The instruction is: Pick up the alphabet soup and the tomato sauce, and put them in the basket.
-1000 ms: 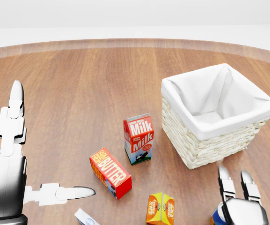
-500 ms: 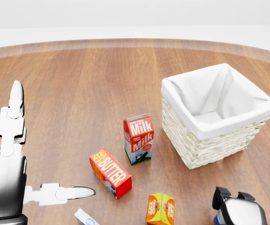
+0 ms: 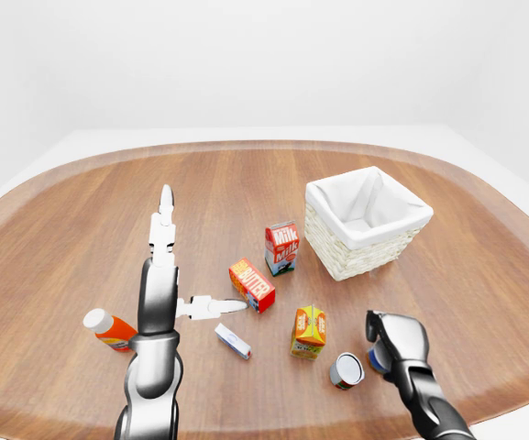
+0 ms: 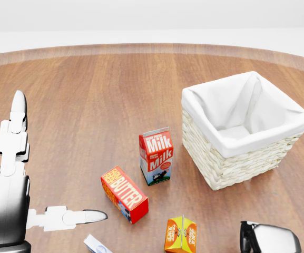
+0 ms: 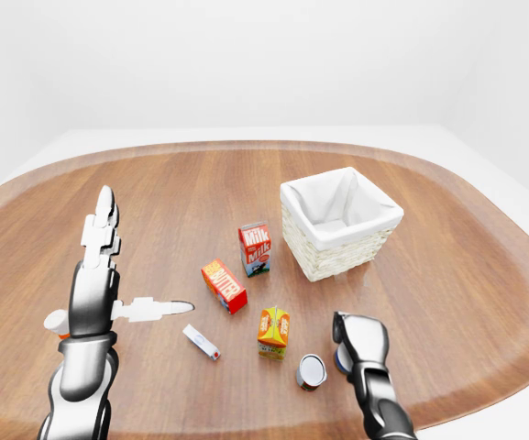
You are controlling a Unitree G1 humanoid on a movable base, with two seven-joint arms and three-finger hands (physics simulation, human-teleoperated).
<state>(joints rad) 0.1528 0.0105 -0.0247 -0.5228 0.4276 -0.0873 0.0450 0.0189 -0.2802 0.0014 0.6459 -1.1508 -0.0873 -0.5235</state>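
Observation:
My right hand (image 3: 388, 344) is at the bottom right of the left-eye view, its dark fingers curled shut round an upright can, the alphabet soup (image 3: 372, 359). Only a blue sliver of the can shows under the hand. In the head view only the hand's top (image 4: 270, 238) shows at the bottom edge. A second can, the tomato sauce (image 3: 347, 369), stands upright just left of that hand, grey end up. The white-lined wicker basket (image 3: 402, 215) stands above and stays empty. My left hand (image 3: 186, 275) is open, fingers spread, over the table at the left.
A milk carton (image 4: 156, 156) and a butter box (image 4: 124, 194) stand left of the basket. An orange juice carton (image 3: 309, 331) is beside the tomato sauce can. A small white box (image 3: 233, 341) and an orange bottle with a white cap (image 3: 108, 328) lie near my left arm.
The right hand's fingers went from standing straight behind the can to curled round it, and the hand sank lower in the head view. The left arm has not moved.

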